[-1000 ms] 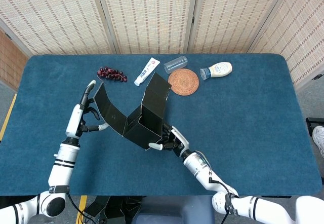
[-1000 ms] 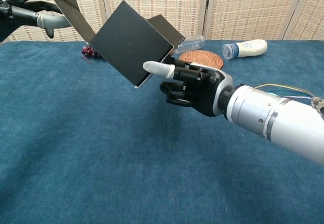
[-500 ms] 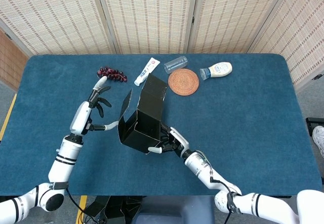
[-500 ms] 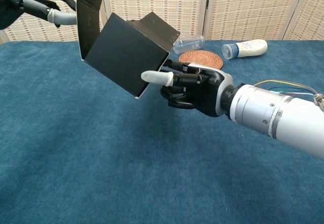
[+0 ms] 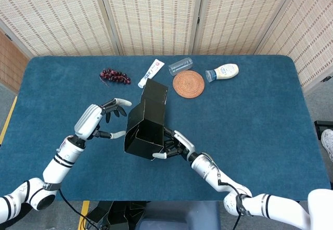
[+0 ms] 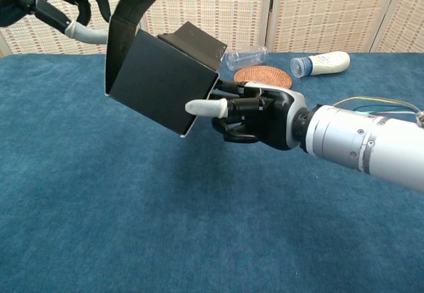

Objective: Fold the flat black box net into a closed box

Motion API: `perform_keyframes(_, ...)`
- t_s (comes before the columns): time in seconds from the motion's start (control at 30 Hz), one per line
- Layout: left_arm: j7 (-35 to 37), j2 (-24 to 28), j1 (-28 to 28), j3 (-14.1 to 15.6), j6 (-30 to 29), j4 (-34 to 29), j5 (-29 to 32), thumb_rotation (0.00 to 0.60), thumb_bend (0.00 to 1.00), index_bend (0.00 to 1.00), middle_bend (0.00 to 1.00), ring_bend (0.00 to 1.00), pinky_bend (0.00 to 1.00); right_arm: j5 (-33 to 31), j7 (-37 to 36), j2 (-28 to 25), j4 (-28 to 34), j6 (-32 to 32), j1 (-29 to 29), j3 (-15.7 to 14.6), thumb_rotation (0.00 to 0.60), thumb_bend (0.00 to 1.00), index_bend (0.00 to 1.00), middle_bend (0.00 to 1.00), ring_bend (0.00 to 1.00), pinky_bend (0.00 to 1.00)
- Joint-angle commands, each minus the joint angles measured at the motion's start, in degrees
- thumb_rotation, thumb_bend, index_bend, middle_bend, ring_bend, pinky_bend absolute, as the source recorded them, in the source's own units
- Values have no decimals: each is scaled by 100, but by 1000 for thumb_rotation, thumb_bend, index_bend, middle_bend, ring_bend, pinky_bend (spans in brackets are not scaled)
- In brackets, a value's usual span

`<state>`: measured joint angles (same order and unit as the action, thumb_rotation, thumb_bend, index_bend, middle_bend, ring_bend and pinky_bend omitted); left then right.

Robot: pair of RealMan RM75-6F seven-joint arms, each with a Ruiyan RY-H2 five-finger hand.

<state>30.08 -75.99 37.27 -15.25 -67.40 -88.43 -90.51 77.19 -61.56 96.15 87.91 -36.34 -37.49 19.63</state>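
Observation:
The black box (image 5: 147, 120) is part-folded and held tilted above the blue table (image 5: 270, 126). My right hand (image 5: 174, 145) grips its lower right corner, with the thumb laid across the dark front face (image 6: 162, 81) and the fingers behind. In the chest view the right hand (image 6: 255, 114) is at the centre. One flap (image 6: 139, 1) sticks up at the box's left side. My left hand (image 5: 96, 119) is just left of the box with fingers spread. One digit reaches the left wall and holds nothing. In the chest view the left hand (image 6: 59, 4) is at the top left corner.
Along the far edge lie a bunch of dark grapes (image 5: 115, 75), a white toothpaste tube (image 5: 151, 73), a clear plastic cup (image 5: 180, 65) on its side, a round woven coaster (image 5: 188, 84) and a white squeeze bottle (image 5: 222, 72). Folding screens stand behind the table.
The long left panel has swung up against the box, so the net now reads as a box body. My left hand moved right and down to it. The right hand kept its grip.

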Motion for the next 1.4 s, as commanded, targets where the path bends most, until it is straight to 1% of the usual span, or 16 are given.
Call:
perform_keyframes(0.03,99,45,65,45,-61,7,-90,600,26,439,293,480,667,38,-100,-20,4,5,-42,-39,600,203,267,385,765,1000)
perform_keyframes(0.23,13,161,259,243,-96,143,-528,600,25,448,292,481,667,161,-267,-134,4,-52,-100,-121,600,203,269,386,765,1000)
perform_keyframes(0.33,-23,259,361,304,-47,132,-630,600,25,442,292,481,667,218,-332,-191,13,-89,-124,-171,600,203,273,389,765,1000)
perform_keyframes(0.63,-45,514,681,426,331,-53,-612,600,25,404,292,481,667,347,-472,-280,-17,-123,-262,-325,600,204,278,390,766,1000)
perform_keyframes(0.83,-77,714,896,542,613,-146,-661,600,25,378,288,481,667,364,-441,-329,-51,-140,-358,-408,600,203,278,390,766,1000)
perform_keyframes(1.0,-40,922,1053,654,841,-241,-712,600,25,355,263,481,667,318,-374,-349,-64,-133,-424,-462,600,204,282,395,766,1000)
perform_keyframes(1.17,51,1038,1105,719,881,-261,-660,600,32,316,212,481,665,279,-379,-373,-50,-135,-464,-512,600,204,282,395,772,1000)
perform_keyframes(1.3,167,1123,1106,835,871,-257,-707,600,33,261,157,473,658,281,-409,-399,-51,-124,-490,-562,600,204,284,398,772,1000)
perform_keyframes(1.4,348,1137,1106,921,827,-227,-755,600,44,241,137,471,655,276,-436,-385,-71,-124,-511,-592,600,204,286,401,772,1000)
